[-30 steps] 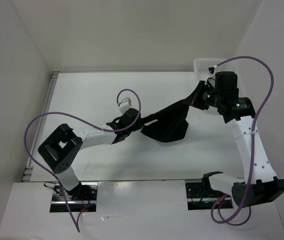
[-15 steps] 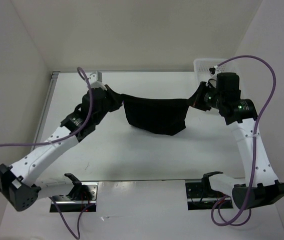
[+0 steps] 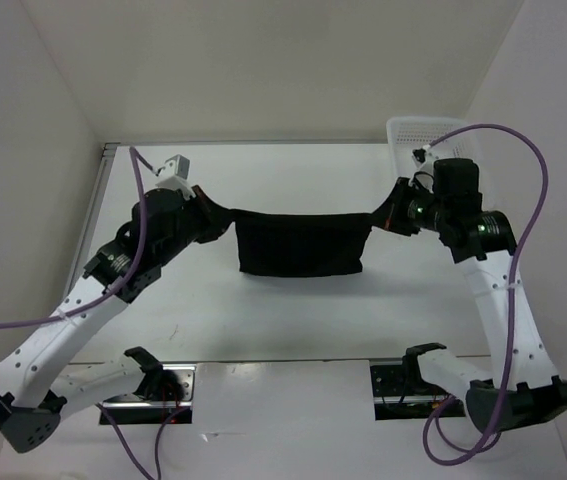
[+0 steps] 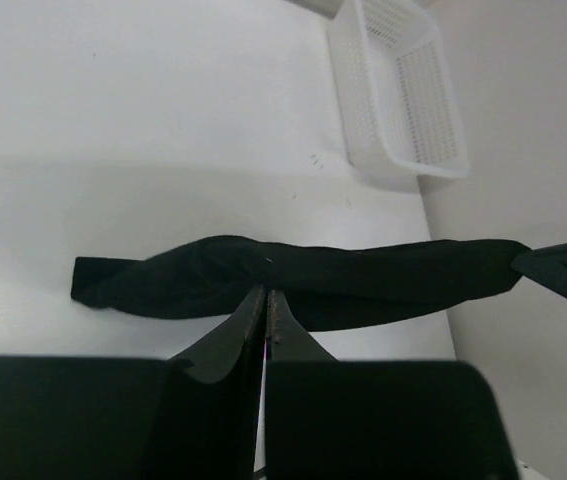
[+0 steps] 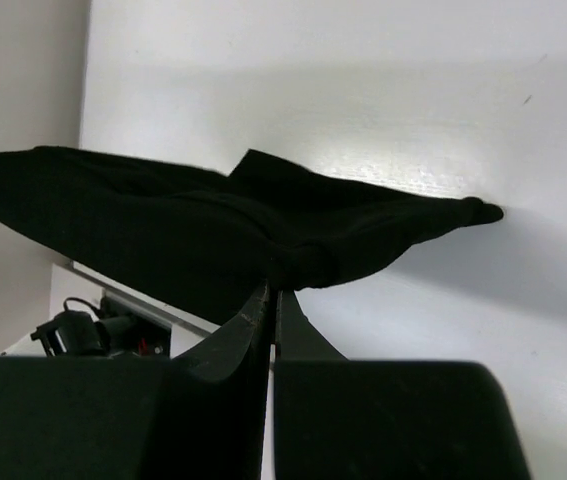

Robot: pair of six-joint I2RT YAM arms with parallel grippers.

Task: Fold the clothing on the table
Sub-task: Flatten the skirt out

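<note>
- White walls close in a white tabletop (image 3: 293, 310) on three sides, with a thin metal rim along its left edge.
- Both arm bases sit at the near edge. The left arm (image 3: 73, 310) reaches up and to the right, and the right arm (image 3: 503, 300) reaches up and to the left.
- A black clothing (image 3: 301, 243) item is stretched sideways between the two wrists, over the far middle of the tabletop.
- Its top edge runs nearly straight from one wrist to the other, and the rest hangs below as a dark, roughly rectangular panel.
- Left jaws: closed, pinching the clothing's left end. In the left wrist view the two fingers meet with the cloth spread across just beyond their tips.
- Right jaws: closed, pinching the clothing's right end. In the right wrist view the fingers meet under a bunched fold of the fabric.
- Both wrist views show a soft shadow on the tabletop under the cloth, so most of it is held up. Whether the lower hem touches the surface cannot be told.
- A white perforated basket (image 3: 413, 130) stands at the far right corner of the tabletop, just behind the right wrist.
- Purple cables (image 3: 533, 190) loop from each wrist back toward the bases.
</note>
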